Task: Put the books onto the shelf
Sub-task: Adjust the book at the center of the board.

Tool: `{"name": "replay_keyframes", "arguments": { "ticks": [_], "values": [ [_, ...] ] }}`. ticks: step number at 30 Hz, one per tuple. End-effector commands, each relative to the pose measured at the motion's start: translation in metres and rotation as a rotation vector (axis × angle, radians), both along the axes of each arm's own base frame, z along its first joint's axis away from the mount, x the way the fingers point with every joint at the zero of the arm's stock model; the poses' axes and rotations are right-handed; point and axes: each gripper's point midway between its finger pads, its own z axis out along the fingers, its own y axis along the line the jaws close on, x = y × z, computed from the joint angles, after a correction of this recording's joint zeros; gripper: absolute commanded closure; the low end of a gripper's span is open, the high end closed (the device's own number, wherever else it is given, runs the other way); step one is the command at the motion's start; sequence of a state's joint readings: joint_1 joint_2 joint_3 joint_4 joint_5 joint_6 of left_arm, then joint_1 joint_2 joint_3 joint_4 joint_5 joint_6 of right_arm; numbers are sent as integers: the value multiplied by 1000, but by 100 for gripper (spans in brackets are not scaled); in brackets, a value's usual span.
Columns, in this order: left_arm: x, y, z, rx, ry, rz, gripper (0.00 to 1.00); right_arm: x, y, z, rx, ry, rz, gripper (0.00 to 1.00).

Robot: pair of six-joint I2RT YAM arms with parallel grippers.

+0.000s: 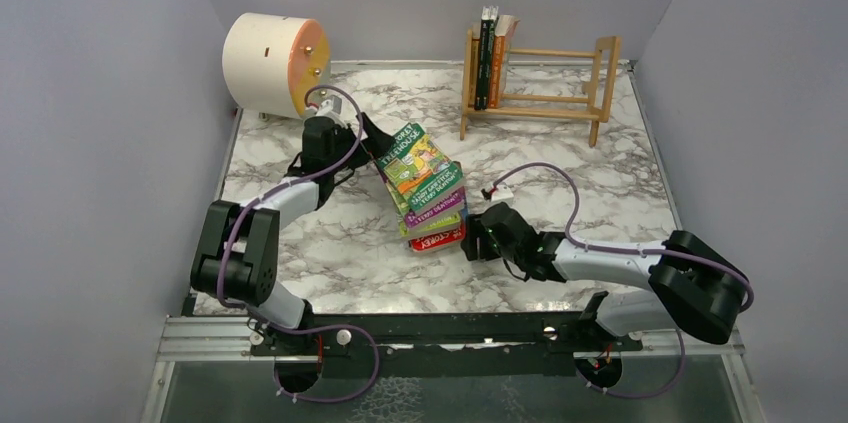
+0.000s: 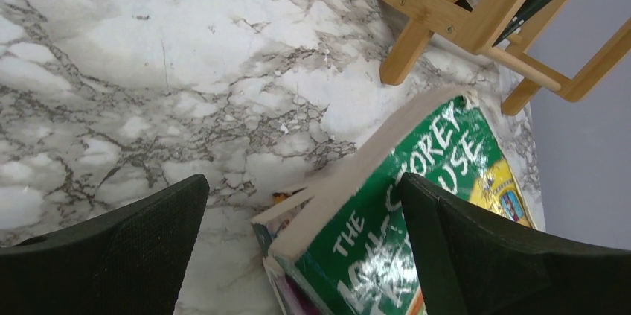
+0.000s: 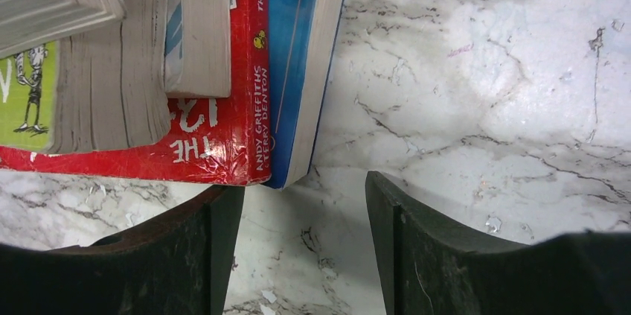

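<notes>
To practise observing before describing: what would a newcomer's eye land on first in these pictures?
A skewed stack of colourful books lies mid-table, the open left claw at its far end, the open right claw at its near end. Back right stands a wooden shelf with a few upright books at its left end; back left, a cream cylinder.

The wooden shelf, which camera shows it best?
The top external view: the whole shelf shows there, with books standing at one end. The left wrist view catches only one corner of it. The right wrist view misses it.
</notes>
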State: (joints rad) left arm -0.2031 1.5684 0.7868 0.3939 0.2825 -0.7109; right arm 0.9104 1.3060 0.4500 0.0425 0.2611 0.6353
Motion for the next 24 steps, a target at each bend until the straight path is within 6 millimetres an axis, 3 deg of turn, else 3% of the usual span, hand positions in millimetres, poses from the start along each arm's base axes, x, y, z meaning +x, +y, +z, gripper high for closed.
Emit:
{"name": "replay_keyframes", "arguments": {
  "ticks": [1,10,24],
  "values": [
    [-31,1,-11,-1,52,-27,3,32,1,13,9,-91,-110,39],
    [-59,1,-15,-19,68,-43,4,54,-3,24,41,-127,-137,39],
    [-93,-19,-20,-33,85,-81,4,103,-1,49,57,-194,-135,40]
  ]
}}
